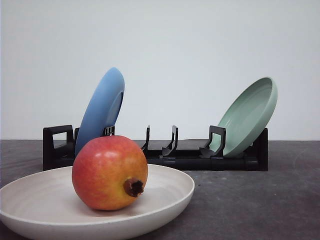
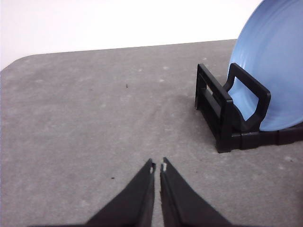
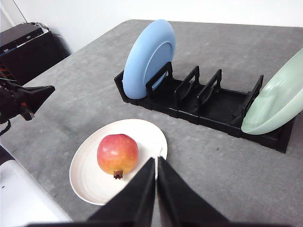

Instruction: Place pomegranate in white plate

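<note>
Counts: 1 pomegranate (image 1: 109, 172), 3 plates, 1 black rack (image 3: 203, 103), 2 grippers. Pomegranate sits inside white plate (image 1: 165, 197), slightly right of plate centre in front view, touching plate floor. Fruit near-round, no clear long axis; crown stub (image 1: 133, 187) points sideways toward front cam, slightly down-right. Blue plate (image 1: 102, 107) leans in rack's left end, green plate (image 1: 250, 116) at right end, middle slots between. Left gripper (image 2: 157, 166) fingers nearly together, holding nothing, over bare table (image 2: 94, 118) near rack end. Right gripper (image 3: 156, 160) fingers pressed together, holding nothing, above plate's near edge.

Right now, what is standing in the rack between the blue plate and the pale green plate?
Nothing: in the front view, the black rack's slots between the blue plate and the green plate are bare dividers.
</note>
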You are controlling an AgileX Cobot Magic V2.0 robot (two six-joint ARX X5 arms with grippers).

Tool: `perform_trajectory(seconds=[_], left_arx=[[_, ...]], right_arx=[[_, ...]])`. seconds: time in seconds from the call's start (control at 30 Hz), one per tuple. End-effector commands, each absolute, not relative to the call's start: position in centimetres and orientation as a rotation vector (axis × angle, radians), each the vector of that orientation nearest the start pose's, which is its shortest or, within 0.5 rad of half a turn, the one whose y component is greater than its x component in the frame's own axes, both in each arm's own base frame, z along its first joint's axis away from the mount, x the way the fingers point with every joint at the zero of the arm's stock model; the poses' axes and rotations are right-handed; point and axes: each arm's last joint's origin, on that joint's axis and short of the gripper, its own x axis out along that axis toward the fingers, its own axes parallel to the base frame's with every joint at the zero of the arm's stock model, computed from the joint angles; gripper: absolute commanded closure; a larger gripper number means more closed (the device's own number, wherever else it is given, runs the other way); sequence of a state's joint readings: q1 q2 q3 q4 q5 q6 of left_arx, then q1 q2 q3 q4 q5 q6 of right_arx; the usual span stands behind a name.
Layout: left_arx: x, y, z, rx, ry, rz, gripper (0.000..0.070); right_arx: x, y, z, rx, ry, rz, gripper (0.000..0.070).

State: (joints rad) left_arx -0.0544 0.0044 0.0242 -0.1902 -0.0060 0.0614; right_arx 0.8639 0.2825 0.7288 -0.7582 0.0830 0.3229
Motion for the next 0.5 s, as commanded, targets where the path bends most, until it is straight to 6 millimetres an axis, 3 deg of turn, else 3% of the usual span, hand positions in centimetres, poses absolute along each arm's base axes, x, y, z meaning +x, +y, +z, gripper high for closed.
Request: perform_trajectory(seconds=[0.0,0.47], left_arx=[[9.54,-0.46,14.88,0.028,0.183,-0.043,0.0700],[9.55,-0.47,14.92,-0.004,0.180,-0.041,0.0700]], right_arx=[[3.64,3.95,30.98,0.165,0.394,0.727,0.0700],[3.64,3.95,30.98,0.165,0.394,0.727,0.0700]])
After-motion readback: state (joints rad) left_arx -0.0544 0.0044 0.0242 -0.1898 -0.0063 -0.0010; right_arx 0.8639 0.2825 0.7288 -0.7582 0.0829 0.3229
